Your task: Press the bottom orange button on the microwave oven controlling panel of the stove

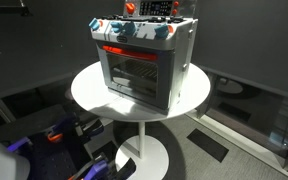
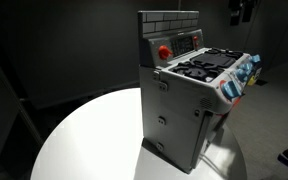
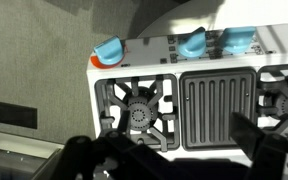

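The grey toy stove (image 1: 142,62) stands on a round white table (image 1: 89,95) and shows in both exterior views (image 2: 189,110). Its small dark control panel (image 2: 188,42) with tiny buttons sits on the brick-patterned back wall, beside a red dial (image 2: 165,52). In the wrist view I look down on the stove top (image 3: 216,105) with its burner grates and teal knobs (image 3: 194,43). My gripper (image 3: 169,160) hangs above the stove with its dark fingers spread, open and empty. It appears as a dark shape at the top of an exterior view (image 2: 242,12). The panel is out of the wrist view.
The table stands on a single white pedestal (image 1: 142,140). Dark floor and glass panels (image 1: 254,105) surround it. Purple-and-orange clamps sit on my base mount beside the table.
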`<control>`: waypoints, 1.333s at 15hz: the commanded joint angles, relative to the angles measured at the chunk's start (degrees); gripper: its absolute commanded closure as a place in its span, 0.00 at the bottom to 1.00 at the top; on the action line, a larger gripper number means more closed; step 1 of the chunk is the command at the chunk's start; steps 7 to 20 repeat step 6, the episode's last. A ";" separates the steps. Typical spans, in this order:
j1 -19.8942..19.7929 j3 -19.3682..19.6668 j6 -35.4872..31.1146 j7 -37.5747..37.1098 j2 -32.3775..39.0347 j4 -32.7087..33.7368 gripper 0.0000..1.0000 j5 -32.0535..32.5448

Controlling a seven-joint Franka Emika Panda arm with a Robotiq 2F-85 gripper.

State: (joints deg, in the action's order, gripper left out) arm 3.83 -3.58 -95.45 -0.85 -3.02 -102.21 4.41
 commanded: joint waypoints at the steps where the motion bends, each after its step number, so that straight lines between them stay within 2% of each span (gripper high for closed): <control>1: -0.05 -0.01 -2.09 1.64 -5.24 -4.94 0.00 -0.71; 2: -0.09 -0.19 -0.28 0.21 -2.22 -1.76 0.00 0.00; 20: -0.09 -0.21 -0.34 0.22 -2.52 -2.24 0.00 0.00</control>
